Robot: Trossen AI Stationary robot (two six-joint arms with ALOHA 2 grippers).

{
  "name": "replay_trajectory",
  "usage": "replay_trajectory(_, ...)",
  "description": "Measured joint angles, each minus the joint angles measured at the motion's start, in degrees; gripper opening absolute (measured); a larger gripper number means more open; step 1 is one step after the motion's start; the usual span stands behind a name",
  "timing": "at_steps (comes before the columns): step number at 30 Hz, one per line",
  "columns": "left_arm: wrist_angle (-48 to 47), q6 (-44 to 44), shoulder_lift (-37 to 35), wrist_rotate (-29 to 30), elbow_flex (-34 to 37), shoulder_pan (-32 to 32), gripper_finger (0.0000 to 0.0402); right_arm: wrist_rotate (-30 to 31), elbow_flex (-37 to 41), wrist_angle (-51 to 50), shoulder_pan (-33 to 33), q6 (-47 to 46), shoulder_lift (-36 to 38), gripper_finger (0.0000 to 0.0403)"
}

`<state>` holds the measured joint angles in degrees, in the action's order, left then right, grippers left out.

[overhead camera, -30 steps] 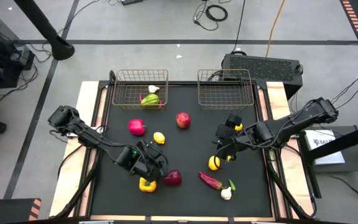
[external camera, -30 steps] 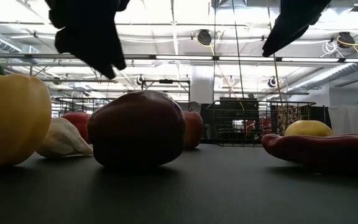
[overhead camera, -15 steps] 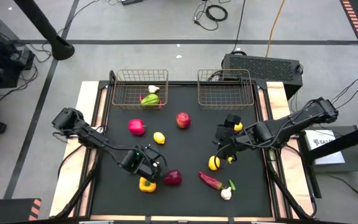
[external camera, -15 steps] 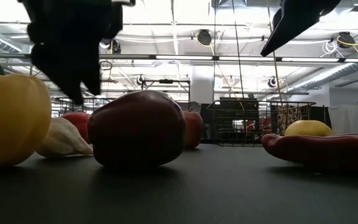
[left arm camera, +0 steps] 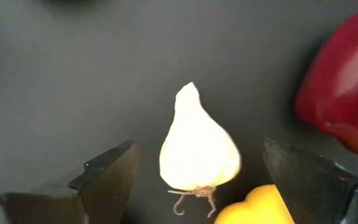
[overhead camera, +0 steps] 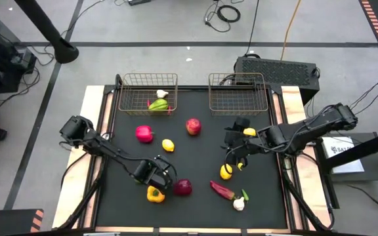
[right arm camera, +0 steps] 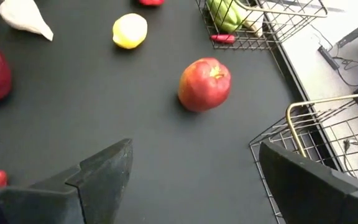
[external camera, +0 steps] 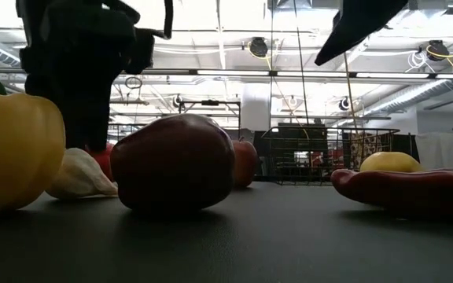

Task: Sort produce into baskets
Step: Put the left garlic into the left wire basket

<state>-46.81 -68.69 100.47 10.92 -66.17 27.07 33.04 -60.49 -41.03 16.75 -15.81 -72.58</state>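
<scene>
From above, I am seeing the left gripper point(overhead camera: 155, 176) hovering lower left of centre beside the yellow pepper point(overhead camera: 154, 194) and purple onion point(overhead camera: 183, 187). The wrist camera is showing its fingers point(left arm camera: 104, 177) spread wide around the garlic point(left arm camera: 199, 148), not touching. The right gripper point(right arm camera: 191, 177) is gaping empty near an apple point(right arm camera: 204, 84) and basket point(right arm camera: 328, 134).

Left arm reaches in from the mat's point(overhead camera: 195, 151) left edge, forearm running low toward the near side. Left gripper point(overhead camera: 157, 176) sits low over the near-left part of the mat, pointing down, fingers point(left arm camera: 104, 177) spread wide with nothing between them touching either one.

Right arm comes in from the mat's right edge, elbow outside it. Right gripper point(overhead camera: 235, 145) hangs above the right-centre of the mat, raised clear of the surface, fingers point(right arm camera: 101, 171) parted, holding nothing.
</scene>
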Motion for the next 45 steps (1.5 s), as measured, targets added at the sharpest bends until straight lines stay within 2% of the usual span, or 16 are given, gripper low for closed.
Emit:
replay_trajectory(17,-0.5,1.9,3.2,-0.5,0.0,-1.7,0.0352,-0.1,0.0,0.1,0.0,0.0,0.0,0.0338)
replay_trajectory(27,-0.8,5.0,3.2,-3.8,0.0,-3.7,0.035,-0.1,0.0,0.1,0.0,0.0,0.0,0.0338)
replay_trajectory(37,-0.8,8.5,3.2,-4.9,0.0,-5.3,0.0284,-0.1,0.0,0.1,0.0,0.0,0.0,0.0338)
replay_trajectory(45,-1.8,11.1,3.2,-5.1,0.0,-6.4,0.0251,-0.1,0.0,0.1,0.0,0.0,0.0,0.0338)
